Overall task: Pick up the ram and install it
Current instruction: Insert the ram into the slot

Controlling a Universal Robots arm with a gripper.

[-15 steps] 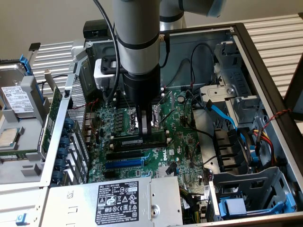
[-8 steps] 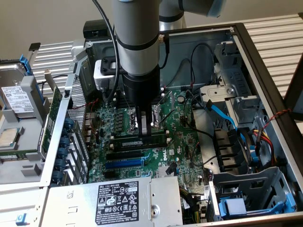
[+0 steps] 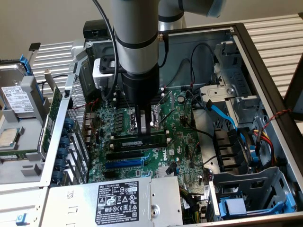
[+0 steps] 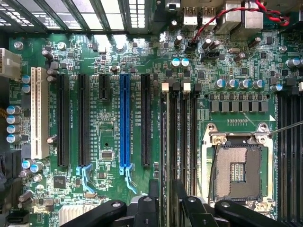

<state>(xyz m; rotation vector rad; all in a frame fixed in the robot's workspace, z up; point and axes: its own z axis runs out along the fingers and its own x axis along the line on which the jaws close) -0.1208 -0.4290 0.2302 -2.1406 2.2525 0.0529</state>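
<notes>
Gripper [image 3: 147,131] low at the centre of the exterior view, fingers slightly parted, one on each side of the ram [image 3: 128,142]. Seated on edge in a black memory slot of the green motherboard [image 3: 180,137], beside the CPU socket [image 4: 236,170], blue slot [image 3: 124,162] near. Around it, open metal computer case [image 3: 265,71] on a pale slatted tabletop [image 3: 274,33], labelled power supply [image 3: 118,196] at lower centre, hard drive [image 3: 16,97] at the exterior view's left.

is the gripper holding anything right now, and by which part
Nothing looks held: the gripper stands with its jaws parted either side of the ram, which sits upright on the motherboard.
</notes>
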